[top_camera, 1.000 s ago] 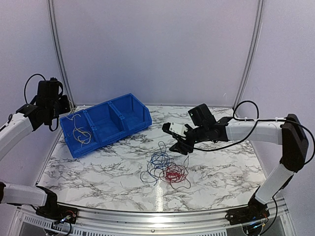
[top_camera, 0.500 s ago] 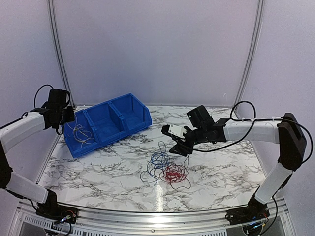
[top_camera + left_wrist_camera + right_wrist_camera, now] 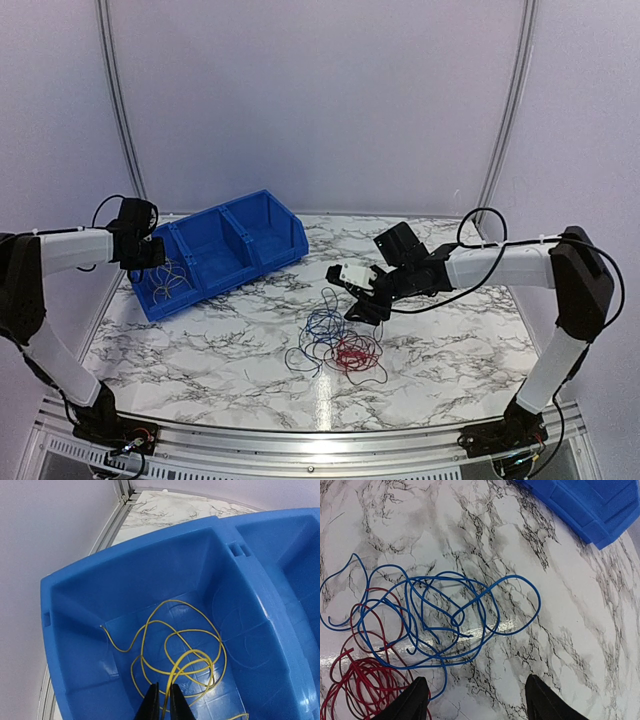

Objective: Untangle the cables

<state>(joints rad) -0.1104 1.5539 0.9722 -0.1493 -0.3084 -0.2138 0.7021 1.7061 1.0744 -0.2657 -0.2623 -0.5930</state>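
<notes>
A blue plastic bin with three compartments sits tilted at the back-left of the desk. Its leftmost compartment holds a thin yellow wire lying in loose loops on the floor of the bin, and the other two compartments show no contents. The left end effector hangs over that compartment with its jaws drawn close, only a thin slit between them. The yellow wire runs up into that slit, but whether it is pinched there cannot be told. The remaining cables lie together on the white, black-veined marble desk near its middle. A looping blue wire overlaps a tighter coil of red wire to its right, and a loose end of the blue wire trails at the near-left of the pile. The right end effector hovers just above the far-right side of this heap, jaws spread wide and holding nothing. Pale lilac walls enclose the cell, with grey metal uprights at the back corners and an aluminium rail along the near edge. A second earlier the left arm was raised higher and further left, with the yellow wire dangling from it into the bin. It has since swung down over the compartment, and the wire now rests lower. The right end effector has edged slightly toward the pile, which has not moved.
</notes>
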